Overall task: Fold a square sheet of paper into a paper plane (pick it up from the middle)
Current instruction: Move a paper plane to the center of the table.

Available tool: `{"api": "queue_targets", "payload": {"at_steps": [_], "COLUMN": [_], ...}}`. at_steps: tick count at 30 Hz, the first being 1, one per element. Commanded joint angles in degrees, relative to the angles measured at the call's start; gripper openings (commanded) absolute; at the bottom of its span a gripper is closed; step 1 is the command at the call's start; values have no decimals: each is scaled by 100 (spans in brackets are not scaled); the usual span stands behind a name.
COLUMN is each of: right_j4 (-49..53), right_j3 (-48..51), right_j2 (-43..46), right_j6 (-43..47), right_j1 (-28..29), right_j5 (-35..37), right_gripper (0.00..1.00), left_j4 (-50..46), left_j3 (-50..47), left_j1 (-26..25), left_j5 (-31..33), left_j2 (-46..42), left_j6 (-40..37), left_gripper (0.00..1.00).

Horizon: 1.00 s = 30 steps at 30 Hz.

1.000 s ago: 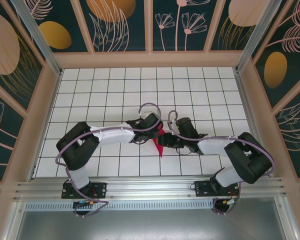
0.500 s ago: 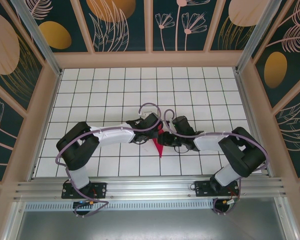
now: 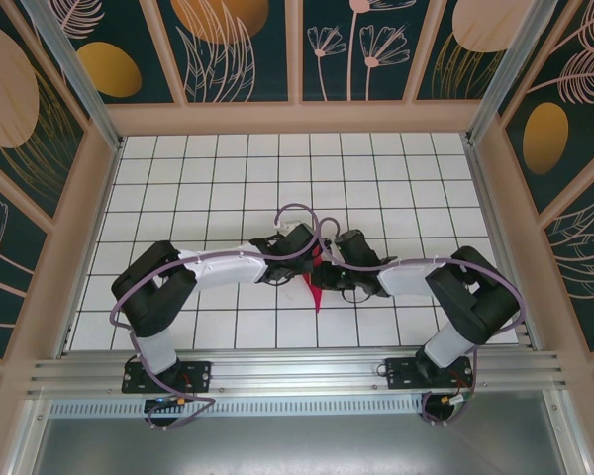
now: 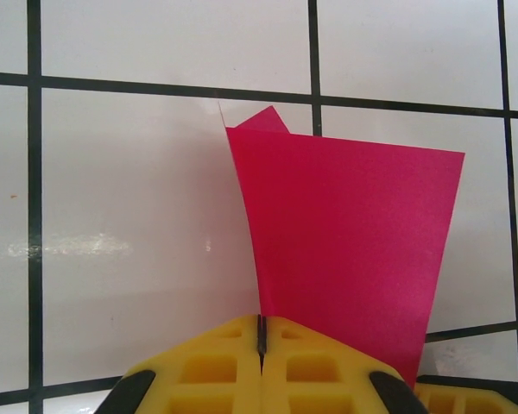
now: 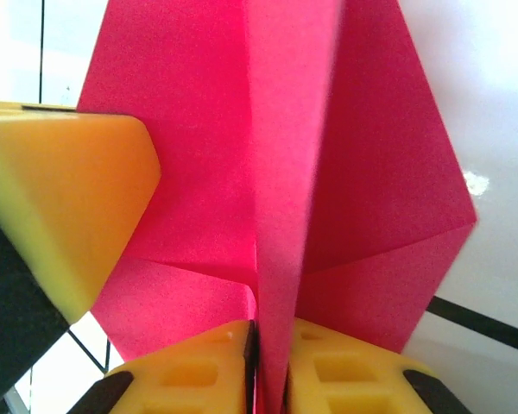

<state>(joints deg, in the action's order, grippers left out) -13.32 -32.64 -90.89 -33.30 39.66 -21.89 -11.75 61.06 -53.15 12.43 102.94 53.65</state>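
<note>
In the top view the two arms reach from their bases at 6 o'clock and meet over the middle of the tiled table [image 3: 228, 178]. The paper plane [image 3: 317, 289] sits between the two wrists. It is a slim magenta-pink dart with its tip pointing to 6 o'clock and its wider end tucked under the grippers.

The left gripper [image 4: 261, 341] comes in from 9 o'clock. In its wrist view the yellow pads [image 4: 211, 366] are pressed together with no gap, pinching an edge of the paper. The sheet rises from the seam toward 12 o'clock above the white tiles.

The right gripper [image 5: 268, 358] comes in from 3 o'clock. Its jaws are narrowed onto the plane's raised centre crease, which stands between the two pads. Folded wings spread to either side, and another yellow pad [image 5: 60, 216] sits close at 9 o'clock.
</note>
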Motion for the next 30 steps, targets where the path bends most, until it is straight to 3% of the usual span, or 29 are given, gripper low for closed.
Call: {"api": "queue_targets", "payload": {"at_steps": [1,5,7,10,18,30], "right_j4": [368,928,1339,2046,3630,4021], "right_j3": [-217,-443,-634,-1016,-2229,-3068], "right_j2": [83,344,434,412,-459,-1582], "right_j6": [131,187,270,294,238,232], "right_j1": [68,86,99,139,384,684], "right_j5": [257,691,971,1555,2549,2696], "right_gripper": [13,8,8,8,12,13], "left_j4": [144,318,356,388,434,574], "left_j3": [-101,-175,-212,-313,-1280,-2053], "left_j1": [32,31,28,30,161,379], "left_j5": [-12,62,231,511,1328,1431], "left_j2": [-308,-652,-863,-1221,-2304,-3043], "left_j6": [-19,-35,-19,31,522,857], "left_gripper": [10,22,36,46,51,49]}}
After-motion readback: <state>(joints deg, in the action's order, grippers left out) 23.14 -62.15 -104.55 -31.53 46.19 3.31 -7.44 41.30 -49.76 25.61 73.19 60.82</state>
